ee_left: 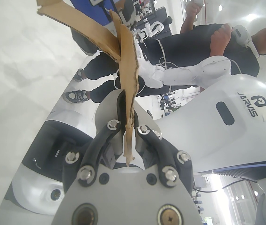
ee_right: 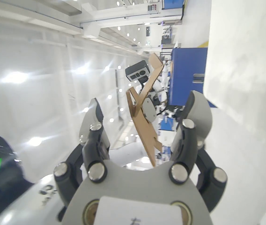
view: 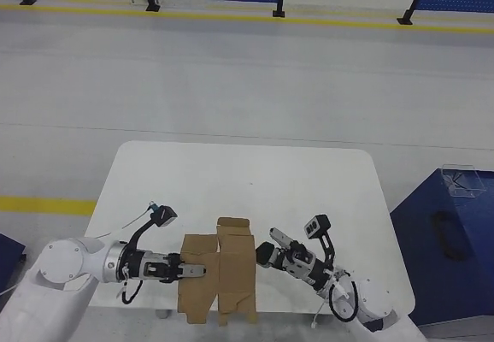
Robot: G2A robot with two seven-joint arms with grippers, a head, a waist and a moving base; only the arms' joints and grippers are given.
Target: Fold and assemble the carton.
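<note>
Top view: the carton [view: 220, 269], a partly folded brown cardboard blank, sits at the near edge of the tabletop [view: 247, 179], between the two arms. The left gripper [view: 197, 271] is at its left edge and the right gripper [view: 264, 254] is just beside its right edge. From up here I can't tell whether the cardboard rests on the tabletop or is lifted.

The left wrist view shows the grip. The left gripper [ee_left: 127, 115] is clamped tight on the carton [ee_left: 128, 71], which is seen edge-on, with one panel angling off to the side.

In the right wrist view the right gripper [ee_right: 145, 108] has its fingers [ee_right: 95, 118] spread wide. The carton is still beyond the fingertips, and neither finger touches it. Beyond, the left gripper [ee_right: 149, 111] pinches the far side.
</note>
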